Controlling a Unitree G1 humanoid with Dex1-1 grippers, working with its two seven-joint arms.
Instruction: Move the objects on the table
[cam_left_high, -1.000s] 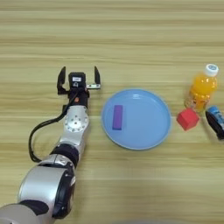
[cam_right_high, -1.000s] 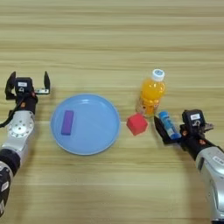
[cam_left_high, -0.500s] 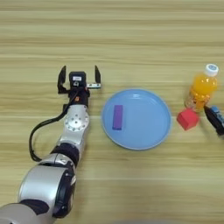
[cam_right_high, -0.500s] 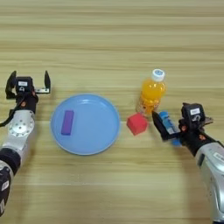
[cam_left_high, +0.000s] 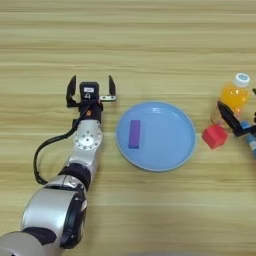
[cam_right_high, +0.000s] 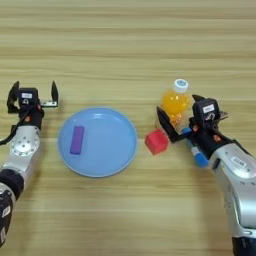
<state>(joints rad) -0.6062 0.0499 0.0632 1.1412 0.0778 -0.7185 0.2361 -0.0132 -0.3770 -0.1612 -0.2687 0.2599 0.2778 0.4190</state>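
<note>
Fingers spread wide on the right gripper (cam_right_high: 181, 119), which is raised above the table (cam_right_high: 125, 45) beside the bottle (cam_right_high: 175, 99). One black finger (cam_right_high: 165, 126) reaches out past the cube (cam_right_high: 156, 141), its tip in front of the bottle; whether they touch I can't tell. The tube (cam_right_high: 195, 148) lies under the gripper head, long axis slanting from upper left to lower right, blue lower end poking out past the wrist; its upper end shows between the finger and the gripper head, and I can't tell whether the fingers touch it. The bottle stands upright just behind, white cap on top, orange body near the finger.

Moving left, the cube rests on the wood between gripper and plate (cam_right_high: 120, 150), close to the plate's rim but apart from it. On the blue plate lies the purple block (cam_right_high: 77, 139), flat, long axis running nearly straight away from the robot, left of the plate's centre.

Further left, the left gripper (cam_left_high: 90, 89) is parked on the table, fingers apart and pointing away from the robot, holding nothing, near the plate's far left edge.

The surface is light-brown wood with plank grain running side to side, filling both views.
</note>
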